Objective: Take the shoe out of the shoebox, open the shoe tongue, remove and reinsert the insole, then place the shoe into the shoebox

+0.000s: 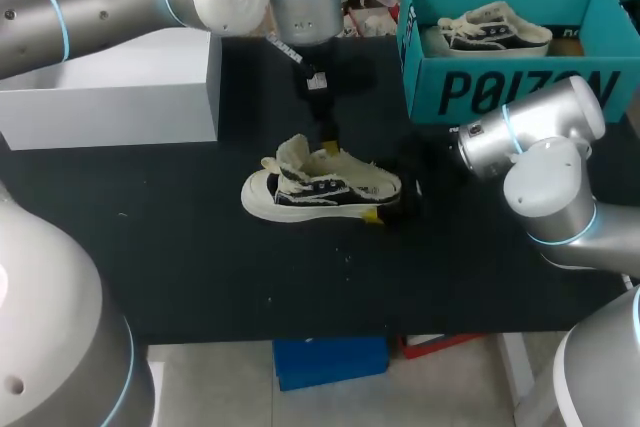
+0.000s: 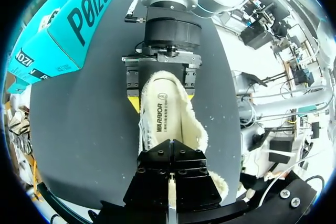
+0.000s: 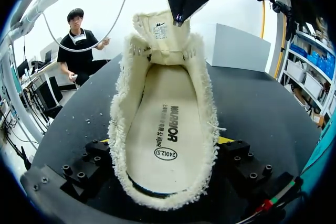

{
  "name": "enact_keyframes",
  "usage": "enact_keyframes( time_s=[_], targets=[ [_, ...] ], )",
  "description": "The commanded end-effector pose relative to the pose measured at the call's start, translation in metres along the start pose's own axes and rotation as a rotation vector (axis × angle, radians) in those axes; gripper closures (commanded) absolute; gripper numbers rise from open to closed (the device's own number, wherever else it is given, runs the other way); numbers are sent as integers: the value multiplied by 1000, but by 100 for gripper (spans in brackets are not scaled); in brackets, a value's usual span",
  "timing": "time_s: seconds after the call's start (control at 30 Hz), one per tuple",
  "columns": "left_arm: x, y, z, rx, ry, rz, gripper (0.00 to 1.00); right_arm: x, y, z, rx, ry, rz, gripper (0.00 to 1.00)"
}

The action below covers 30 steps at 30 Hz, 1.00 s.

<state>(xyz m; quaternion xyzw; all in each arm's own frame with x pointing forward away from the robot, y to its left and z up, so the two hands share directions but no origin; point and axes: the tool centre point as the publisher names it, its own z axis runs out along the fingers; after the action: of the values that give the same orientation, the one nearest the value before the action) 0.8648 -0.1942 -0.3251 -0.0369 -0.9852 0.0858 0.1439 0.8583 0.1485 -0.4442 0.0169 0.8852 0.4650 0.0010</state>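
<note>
Two steps down: shoe (image 1: 320, 192) out mid-table (image 1: 200, 267), right gripper (image 3: 165, 142) clamping heel, left gripper (image 3: 181, 17) pinching tongue (image 3: 160, 30) up; you've insole (image 3: 163, 129) and shoebox (image 1: 520, 92) left.

A black table (image 1: 180, 267) is seen, its top matt and dotted with small pale specks. A white box (image 1: 120, 92) is set on it at the far left. The top is evenly lit, with no hard shadows.

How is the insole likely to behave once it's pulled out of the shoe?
The insole looks thin and flat, so it is probably light and floppy, bending when lifted by one end. It sits snug between the fuzzy walls of the shoe, so it may drag coming out.
</note>
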Motion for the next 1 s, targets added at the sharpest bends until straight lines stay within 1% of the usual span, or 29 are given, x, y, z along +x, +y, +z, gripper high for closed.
enact_keyframes(
  time_s=[0.03,0.27,0.43,1.0],
  targets=[
    [-6,-2,4,-6,18,-3,100,-1,-1,1,1,0,1,100],
    [-8,0,15,2,45,-11,100,-1,-1,1,1,0,1,100],
    [-6,-3,22,3,60,-9,100,-1,-1,1,1,0,1,100],
    [6,-13,58,-24,92,-21,100,-1,-1,1,1,0,1,100]
  ],
)
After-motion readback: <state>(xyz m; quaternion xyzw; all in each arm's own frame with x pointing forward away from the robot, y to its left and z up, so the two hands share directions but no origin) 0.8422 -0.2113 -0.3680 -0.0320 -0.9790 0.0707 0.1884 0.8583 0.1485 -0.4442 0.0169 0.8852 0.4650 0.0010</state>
